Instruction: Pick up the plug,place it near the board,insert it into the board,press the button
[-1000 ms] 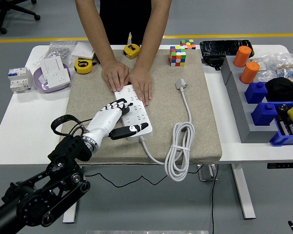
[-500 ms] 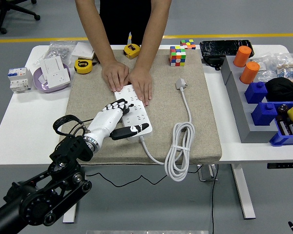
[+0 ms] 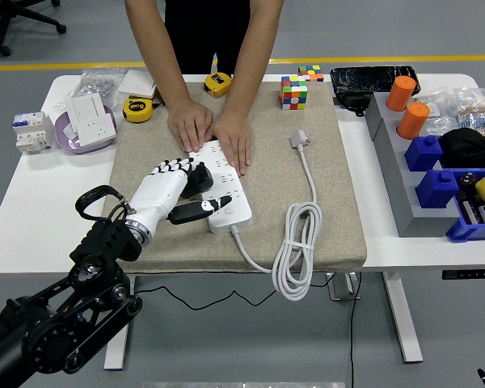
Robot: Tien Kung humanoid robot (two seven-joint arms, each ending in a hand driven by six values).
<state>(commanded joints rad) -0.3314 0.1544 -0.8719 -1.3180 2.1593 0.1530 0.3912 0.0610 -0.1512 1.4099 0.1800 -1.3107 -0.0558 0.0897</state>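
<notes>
Far left of the white multi-socket power strip (image 3: pixel 219 184), a white wall socket sits in a purple round tray (image 3: pixel 67 136) on the white desk (image 3: pixel 32 210). Just left of the strip, the left white-and-black robot hand (image 3: pixel 171 187) has its fingers curled around a black plug (image 3: pixel 197 178), thumb stretched over the strip's near end; it looks like the plug is being lined up with a socket. On the strip's far end, a person's two hands (image 3: pixel 212 132) press flat, likely steadying it. Right of the strip lies one coiled white cable with a grey plug (image 3: pixel 300 139). Beyond it: two yellow tape measures (image 3: pixel 137 109), two colourful cubes (image 3: pixel 294 92).
</notes>
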